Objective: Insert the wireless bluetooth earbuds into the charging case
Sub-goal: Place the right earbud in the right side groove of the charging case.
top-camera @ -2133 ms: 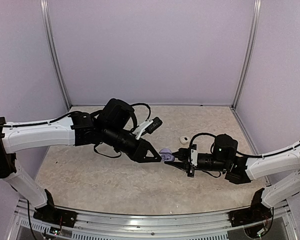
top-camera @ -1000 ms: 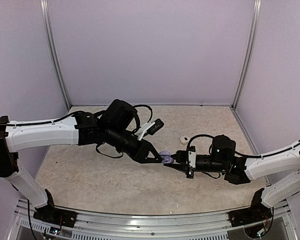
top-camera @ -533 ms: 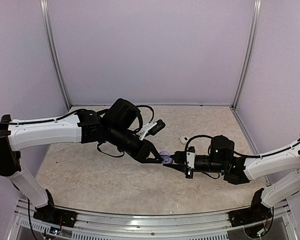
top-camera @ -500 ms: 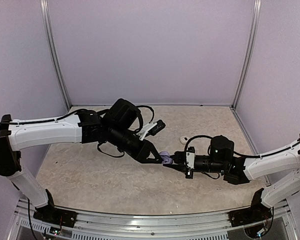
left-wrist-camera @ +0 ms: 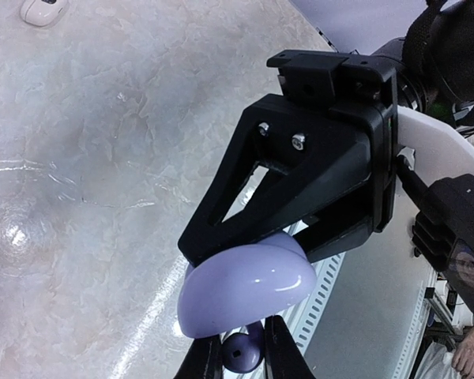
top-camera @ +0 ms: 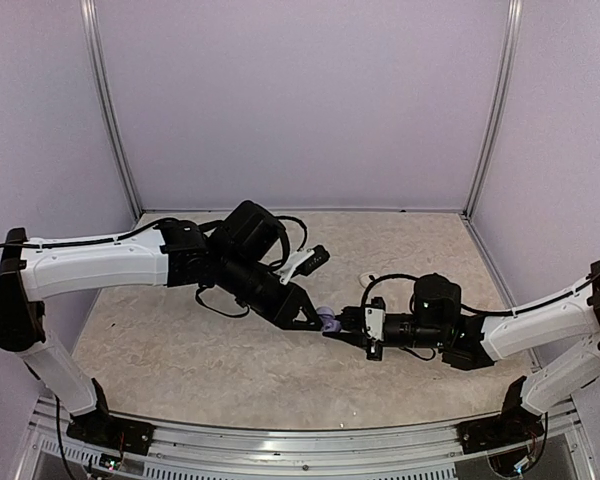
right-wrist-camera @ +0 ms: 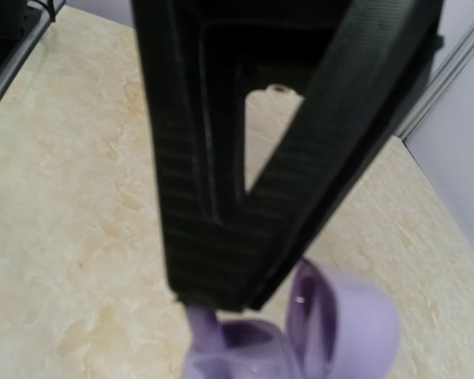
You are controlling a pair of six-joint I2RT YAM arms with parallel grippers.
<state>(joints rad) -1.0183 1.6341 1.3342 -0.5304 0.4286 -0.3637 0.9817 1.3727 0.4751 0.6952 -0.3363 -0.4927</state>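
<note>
My right gripper [top-camera: 344, 326] is shut on an open lilac charging case [top-camera: 328, 320] and holds it above the table's middle. My left gripper [top-camera: 313, 319] is shut on a lilac earbud [left-wrist-camera: 241, 352] and holds it against the case. In the left wrist view the bud sits between my fingertips [left-wrist-camera: 206, 362] just under the case's domed lid [left-wrist-camera: 249, 290]. In the right wrist view the bud's stem [right-wrist-camera: 199, 325] points down into the case's base [right-wrist-camera: 241, 355], beside the raised lid [right-wrist-camera: 351, 325]. The other earbuds are out of view.
A small white case [left-wrist-camera: 43, 9] lies on the marble table [top-camera: 200, 350] behind the right arm, partly hidden by a cable in the top view [top-camera: 366, 279]. Lilac walls and metal posts [top-camera: 112, 120] close in the back and sides.
Both grippers have come down a little, with hardly any movement sideways. The bud and the case stay together at the middle.
</note>
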